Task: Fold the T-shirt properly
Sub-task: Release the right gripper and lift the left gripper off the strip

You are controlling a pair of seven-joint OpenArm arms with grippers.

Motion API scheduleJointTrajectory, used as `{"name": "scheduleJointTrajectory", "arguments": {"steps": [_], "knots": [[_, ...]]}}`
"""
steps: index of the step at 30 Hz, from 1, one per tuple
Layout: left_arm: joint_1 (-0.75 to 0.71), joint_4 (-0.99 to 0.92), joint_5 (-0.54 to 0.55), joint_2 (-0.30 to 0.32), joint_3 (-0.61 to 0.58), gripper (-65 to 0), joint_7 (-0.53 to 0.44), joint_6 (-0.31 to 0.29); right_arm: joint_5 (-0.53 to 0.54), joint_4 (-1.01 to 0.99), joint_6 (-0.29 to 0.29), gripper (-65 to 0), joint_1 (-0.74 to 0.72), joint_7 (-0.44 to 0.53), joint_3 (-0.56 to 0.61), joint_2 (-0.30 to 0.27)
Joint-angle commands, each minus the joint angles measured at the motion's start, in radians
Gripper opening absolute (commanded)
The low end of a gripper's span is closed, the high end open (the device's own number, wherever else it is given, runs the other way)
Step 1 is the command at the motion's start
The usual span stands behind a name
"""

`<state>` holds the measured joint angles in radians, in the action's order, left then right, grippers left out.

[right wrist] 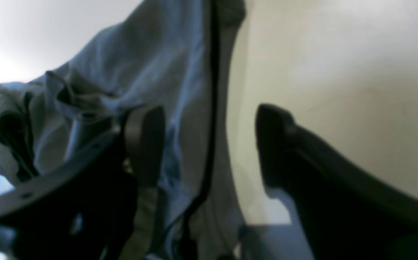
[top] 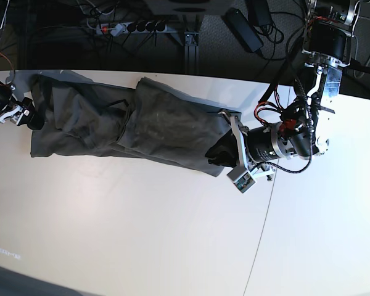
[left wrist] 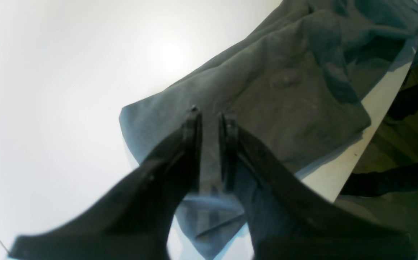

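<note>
The dark grey-olive T-shirt [top: 142, 126] lies in a long rumpled band along the far side of the white table [top: 142, 234]. My left gripper [top: 217, 154] is at its right end. In the left wrist view the gripper [left wrist: 210, 117] has its fingers almost together, with nothing between them and the shirt lying on the table below. My right gripper [top: 28, 117] is at the shirt's left end. In the right wrist view it [right wrist: 209, 144] stands wide open, one finger [right wrist: 144, 144] over the cloth [right wrist: 151, 65], the other over bare table [right wrist: 339, 54].
The table's far edge [top: 191, 77] runs just behind the shirt, with a power strip [top: 132, 26], cables and a black adapter [top: 243, 28] on the floor beyond. A thin seam [top: 262, 234] crosses the table on the right. The table edge [left wrist: 375, 104] is close to the shirt in the left wrist view.
</note>
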<state>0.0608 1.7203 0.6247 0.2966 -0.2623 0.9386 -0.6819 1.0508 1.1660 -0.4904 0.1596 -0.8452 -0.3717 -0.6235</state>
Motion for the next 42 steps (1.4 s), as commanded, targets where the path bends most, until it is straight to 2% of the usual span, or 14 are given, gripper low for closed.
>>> {"name": "scheduleJointTrajectory", "arguments": {"steps": [1, 15, 23, 25, 27, 30, 31, 36, 42], "knots": [[0.016, 0.015, 0.014, 0.003, 0.004, -56.1, -0.018, -0.011, -0.029, 0.000, -0.074, -24.2, 0.004, -0.050, 0.014, -0.011], [0.016, 0.015, 0.014, 0.003, 0.004, -56.1, -0.014, -0.011, -0.023, 0.000, -0.079, -24.2, 0.004, -0.054, 0.166, -0.010], [0.016, 0.015, 0.014, 0.003, 0.004, -56.1, -0.014, -0.011, -0.089, 0.001, -0.078, -24.5, 0.004, -0.053, 0.272, -0.010], [0.016, 0.015, 0.013, 0.003, 0.004, -56.1, -0.014, -0.011, -0.102, 0.001, -0.078, -29.4, 0.004, -0.049, 0.283, -0.010], [0.016, 0.015, 0.006, 0.003, 0.004, -56.1, -0.014, -0.011, -0.142, 0.001, -0.078, -41.2, 0.003, -0.021, 0.282, -0.011], [0.016, 0.015, -0.001, 0.003, 0.004, -56.1, -0.014, -0.011, -0.227, 0.001, -0.078, -62.3, 0.001, 0.027, 0.282, -0.011], [0.016, 0.015, -0.001, 0.004, 0.004, -56.1, -0.014, -0.011, -0.247, 0.001, -0.078, -65.0, -0.002, 0.038, 0.282, -0.011], [0.017, 0.015, 0.003, 0.003, 0.004, -56.1, -0.014, -0.011, -0.328, 0.001, -0.071, -65.0, -0.005, 0.084, 0.260, -0.011], [0.016, 0.015, 0.004, 0.006, 0.004, -56.1, -0.013, -0.010, -0.447, 0.001, -0.066, -65.0, -0.005, 0.143, 0.146, -0.031]]}}
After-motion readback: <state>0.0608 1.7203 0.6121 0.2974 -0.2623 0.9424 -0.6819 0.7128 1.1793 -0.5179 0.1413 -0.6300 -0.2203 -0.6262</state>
